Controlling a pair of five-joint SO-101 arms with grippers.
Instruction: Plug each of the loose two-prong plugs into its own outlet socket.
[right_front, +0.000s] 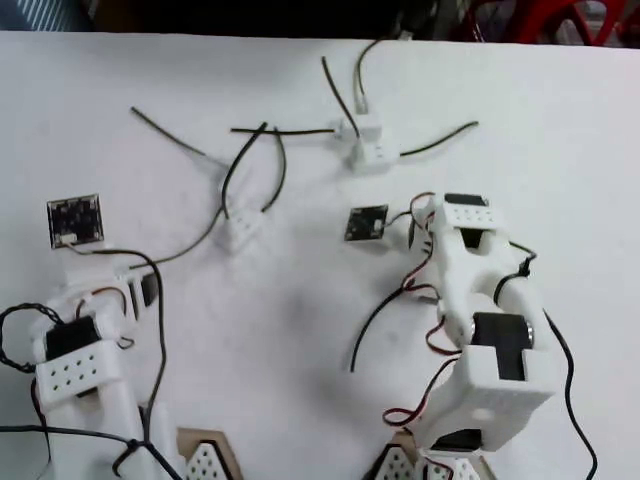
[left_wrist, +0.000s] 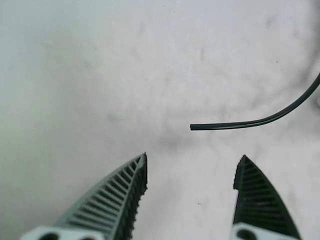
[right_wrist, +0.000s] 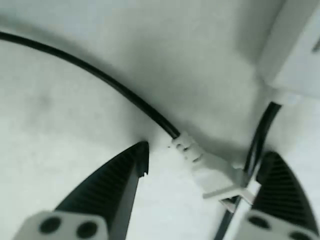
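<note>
White surface (right_front: 290, 330) strewn with black wires (right_front: 250, 160). Left gripper (left_wrist: 192, 160) apart beside loose wire end (left_wrist: 235, 124). Right gripper (right_wrist: 208, 150) apart, straddling white plug (right_wrist: 212, 177) at lower right.

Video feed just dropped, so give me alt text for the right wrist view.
A white plug on a black cord lies on the white table between the jaws of the open right gripper. A white block sits nearby.

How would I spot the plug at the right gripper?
On the table, near the white block, look between the open fingers of the right gripper. The plug is small; unlike the block, it has a ribbed neck trailing a black cable.
</note>
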